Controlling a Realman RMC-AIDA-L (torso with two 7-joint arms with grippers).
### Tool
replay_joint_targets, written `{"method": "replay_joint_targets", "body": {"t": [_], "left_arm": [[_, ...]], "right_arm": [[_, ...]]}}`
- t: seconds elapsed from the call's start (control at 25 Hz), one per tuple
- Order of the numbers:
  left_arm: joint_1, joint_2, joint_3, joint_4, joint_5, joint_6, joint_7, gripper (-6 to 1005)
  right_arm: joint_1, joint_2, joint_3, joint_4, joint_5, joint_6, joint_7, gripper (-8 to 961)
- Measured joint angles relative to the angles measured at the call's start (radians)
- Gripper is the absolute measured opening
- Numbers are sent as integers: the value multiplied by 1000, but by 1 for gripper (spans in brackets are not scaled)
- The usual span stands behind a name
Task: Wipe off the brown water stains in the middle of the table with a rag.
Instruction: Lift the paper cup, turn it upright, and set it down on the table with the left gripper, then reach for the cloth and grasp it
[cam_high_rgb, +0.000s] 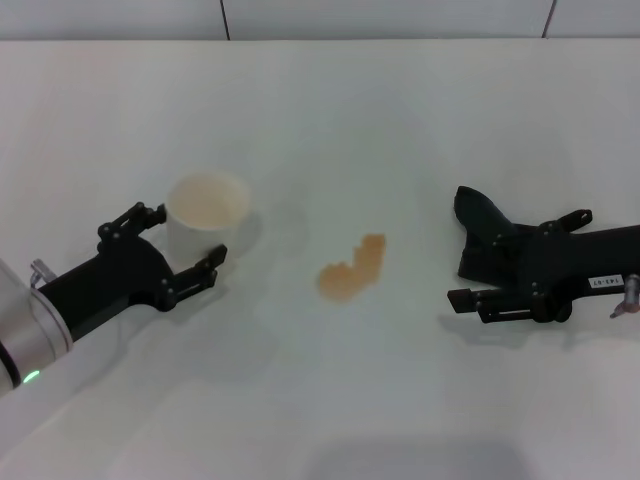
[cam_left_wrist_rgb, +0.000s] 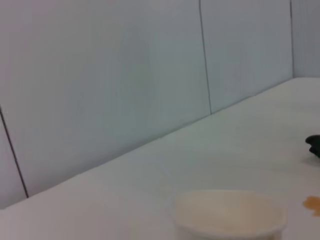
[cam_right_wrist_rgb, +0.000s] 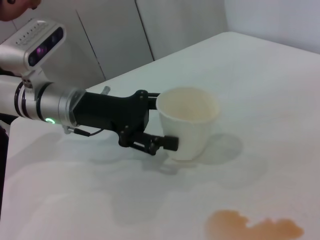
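Where the left gripper (cam_high_rgb: 186, 245) sits at the table's (cam_high_rgb: 330, 120) left side, its fingers are spread on either side of a white cup (cam_high_rgb: 207, 214) — upright, with a pale tan tint inside. From the right wrist view, one finger (cam_right_wrist_rgb: 159, 144) lies against the cup wall; whether the other touches cannot be told. Near the table centre lies the stain (cam_high_rgb: 352, 269), an orange-brown lobed blotch, apart from both cup and grippers. Further right, the rag (cam_high_rgb: 484, 236) rests on the table, black and matte, one pointed corner aimed away from the robot. At the rag's near edge the right gripper (cam_high_rgb: 520, 265) has its fingers parted — upper finger over the rag, lower finger beside it above the table.
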Motion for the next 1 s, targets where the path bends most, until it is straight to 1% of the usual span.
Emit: {"method": "replay_joint_targets", "body": {"t": [0.08,0.28,0.52,0.8,1.0], "left_arm": [[8,0,0,0,0,-2,0,776],[26,-1,-1,-2,0,1,0,888],[56,-3,2,4,2,24,-4,884],[159,-4,2,73,1,56,0,885],[194,-2,-6,116,-11,74,-2,886]], "right_arm": [[1,0,-1,-1,0,-3,0,633],[1,0,-2,-1,0,-5,0,634],[2,0,-7,-3,0,-6,0,634],[1,0,-15,-3,0,-6,0,634],[-5,0,-19,-3,5,-4,0,634]]}}
